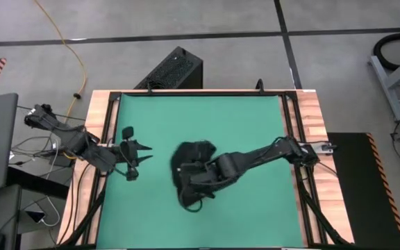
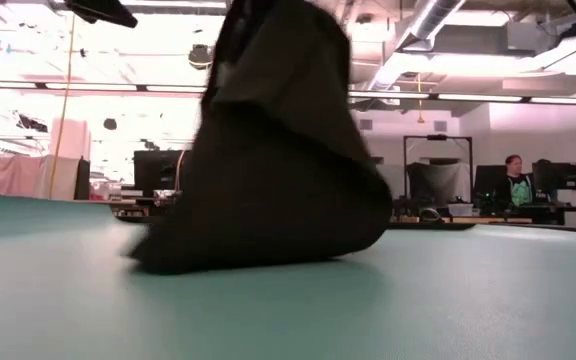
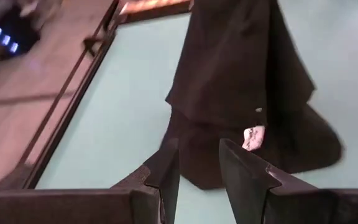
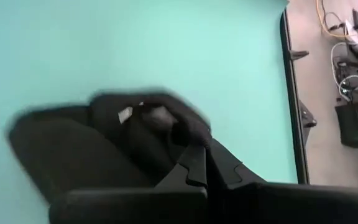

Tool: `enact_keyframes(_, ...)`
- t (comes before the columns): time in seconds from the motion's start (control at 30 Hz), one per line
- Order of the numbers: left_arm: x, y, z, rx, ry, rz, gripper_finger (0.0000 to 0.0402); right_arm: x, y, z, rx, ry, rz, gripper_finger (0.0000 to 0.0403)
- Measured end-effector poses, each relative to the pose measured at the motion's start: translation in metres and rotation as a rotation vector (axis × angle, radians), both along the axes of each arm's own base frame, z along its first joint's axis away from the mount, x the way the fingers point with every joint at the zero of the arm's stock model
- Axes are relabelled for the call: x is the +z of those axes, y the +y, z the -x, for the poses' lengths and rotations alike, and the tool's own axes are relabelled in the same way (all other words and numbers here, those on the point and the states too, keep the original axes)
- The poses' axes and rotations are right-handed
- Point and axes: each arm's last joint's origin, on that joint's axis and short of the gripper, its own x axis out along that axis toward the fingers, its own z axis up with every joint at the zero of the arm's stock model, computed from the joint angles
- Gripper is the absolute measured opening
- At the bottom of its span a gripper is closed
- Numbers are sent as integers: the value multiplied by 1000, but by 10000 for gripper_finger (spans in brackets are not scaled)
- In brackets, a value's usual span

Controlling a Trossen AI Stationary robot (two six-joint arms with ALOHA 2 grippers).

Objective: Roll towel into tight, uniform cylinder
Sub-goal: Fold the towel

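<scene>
High view: towel bunched in a dark heap near mat centre, on green mat. Right gripper reaching in from the right side, down over the heap's near part, jaws closed on cloth. Left gripper at the mat's left part, just beside the towel but apart from it, fingers pointing toward it, nothing between them. Black ribbed box on the floor beyond the table's far edge.

Low view: towel pulled up into a tall draped cone, lower edge resting on mat, top running out of frame. Person seated at a desk far back in the room.

Left wrist view: left fingers parted by a narrow gap, empty. Towel ahead, hanging in folds, bottom spread on mat; small white tag at its lower edge.

Right wrist view: right gripper pinched shut on a towel fold, cloth wrapped around the fingertips. Small tag visible on the upper folds.
</scene>
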Motion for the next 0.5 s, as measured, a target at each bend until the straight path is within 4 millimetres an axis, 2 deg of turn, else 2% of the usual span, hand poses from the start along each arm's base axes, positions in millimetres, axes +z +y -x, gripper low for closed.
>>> enact_keyframes(0.2,-35,0,-22,-134,-206,-65,105,10,16,14,21,-32,-27,6)
enact_keyframes(0.33,-61,1,-29,-214,-346,4,114,6,19,12,10,-36,-11,6)
enact_keyframes(0.43,-84,-3,-32,-260,-325,48,127,-1,14,8,-9,-26,0,6)
enact_keyframes(0.5,-93,-7,-36,-265,-288,65,136,-3,10,6,-20,-24,2,6)
